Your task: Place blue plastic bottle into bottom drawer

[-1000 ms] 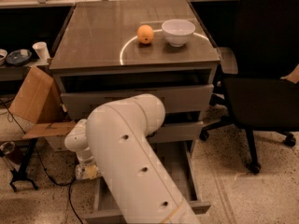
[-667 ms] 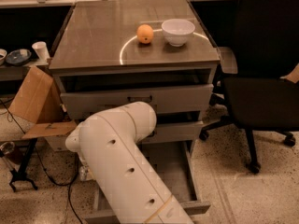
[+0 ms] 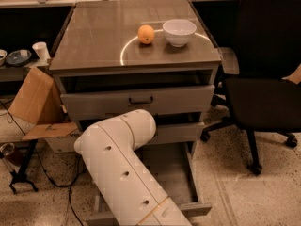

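Bottom drawer (image 3: 176, 172) pulled out under worktop (image 3: 94, 34) front edge; arm (image 3: 117, 164) covers left half, hiding gripper (grip: cannot tell); right half free.

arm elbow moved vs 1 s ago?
Yes. The arm's elbow has dropped: it covered the top drawer's handle before and now sits below it. The gripper is out of view.

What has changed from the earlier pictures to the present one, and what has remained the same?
The white robot arm swung its elbow down and toward the picture's left over the open bottom drawer, hiding the wrist seen earlier. The gripper is out of sight and the blue plastic bottle is not visible, so no grasp or release shows. The orange, white bowl and other drawers stayed put.
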